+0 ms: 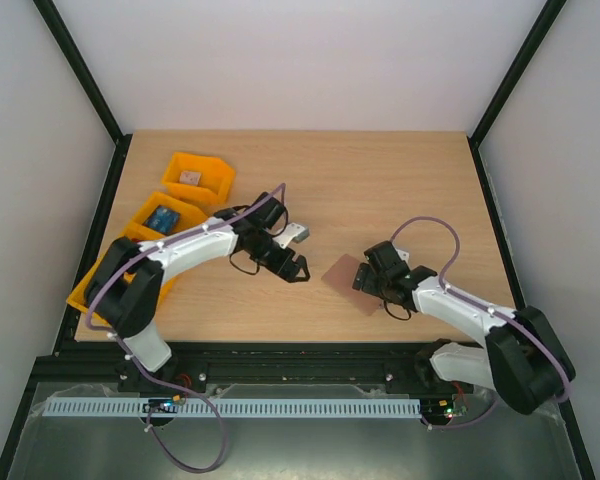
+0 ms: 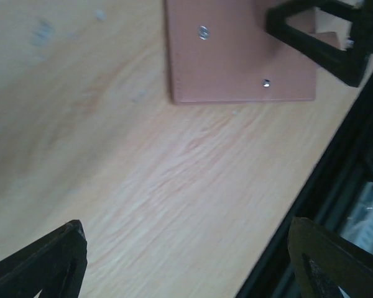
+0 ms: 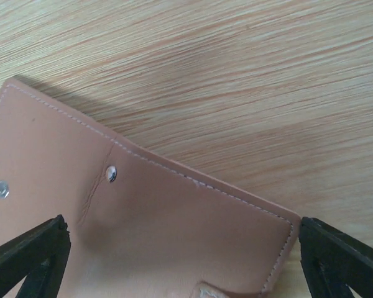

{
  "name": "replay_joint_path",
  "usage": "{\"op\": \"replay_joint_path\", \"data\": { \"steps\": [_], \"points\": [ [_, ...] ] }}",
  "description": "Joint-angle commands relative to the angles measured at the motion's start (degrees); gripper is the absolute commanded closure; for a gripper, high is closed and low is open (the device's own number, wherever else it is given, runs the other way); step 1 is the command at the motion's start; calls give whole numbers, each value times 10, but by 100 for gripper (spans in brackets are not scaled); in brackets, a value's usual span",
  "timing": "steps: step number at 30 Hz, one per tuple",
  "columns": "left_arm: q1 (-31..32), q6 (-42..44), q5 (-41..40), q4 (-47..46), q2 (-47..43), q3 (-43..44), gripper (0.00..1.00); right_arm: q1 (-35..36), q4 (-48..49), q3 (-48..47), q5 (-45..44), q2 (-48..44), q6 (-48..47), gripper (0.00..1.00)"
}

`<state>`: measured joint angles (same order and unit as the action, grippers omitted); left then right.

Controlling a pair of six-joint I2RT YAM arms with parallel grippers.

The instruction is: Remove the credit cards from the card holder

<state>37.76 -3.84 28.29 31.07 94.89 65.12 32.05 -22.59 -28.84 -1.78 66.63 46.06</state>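
The card holder (image 1: 338,272) lies flat on the table, reddish-brown side up, with two metal snaps showing. It fills the lower left of the right wrist view (image 3: 143,230) and sits at the top of the left wrist view (image 2: 236,56). My right gripper (image 1: 365,280) (image 3: 183,267) is open, low over the holder's right part, gripping nothing. My left gripper (image 1: 300,252) (image 2: 193,261) is open over bare wood just left of the holder. A teal credit card (image 1: 162,220) lies in one orange bin and a pale one (image 1: 189,178) in another.
Two orange bins (image 1: 208,168) (image 1: 140,212) stand at the back left, and a third one (image 1: 80,294) is partly hidden under the left arm. A black rail (image 2: 336,167) marks the table's near edge close to the left gripper.
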Motion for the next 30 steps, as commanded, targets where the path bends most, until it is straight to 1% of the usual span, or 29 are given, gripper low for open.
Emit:
{"op": "replay_joint_path", "data": {
  "steps": [1,3,5,8,11,13,14,18,21,23,24,28,30],
  "points": [
    [1,-80,113,-70,42,0,9,-9,103,14,9,45,49,3],
    [1,-88,112,-82,57,-5,8,-9,99,8,-9,77,46,5],
    [1,-93,116,-89,68,-12,7,-9,99,-1,-9,112,33,10],
    [-4,-103,133,-105,77,-25,6,-6,132,-6,26,153,26,23],
    [-12,-101,131,-107,82,-27,5,9,162,-14,43,179,37,35],
    [-21,-101,130,-109,84,-30,5,14,179,-19,53,191,42,40],
    [-25,-101,130,-111,87,-33,4,17,186,-23,62,198,44,41],
    [-40,-107,125,-121,114,-37,4,40,203,-48,113,206,36,39],
    [-59,-114,112,-110,148,-32,5,42,225,-56,169,188,35,35],
    [-67,-121,122,-115,157,-39,6,42,231,-60,193,176,36,33],
    [-68,-128,127,-121,156,-43,6,42,222,-66,193,173,34,32],
    [-67,-143,130,-143,139,-70,6,42,99,-111,131,152,-7,30],
    [-68,-159,141,-159,136,-86,6,42,66,-120,116,134,-11,29]
  ]
}}
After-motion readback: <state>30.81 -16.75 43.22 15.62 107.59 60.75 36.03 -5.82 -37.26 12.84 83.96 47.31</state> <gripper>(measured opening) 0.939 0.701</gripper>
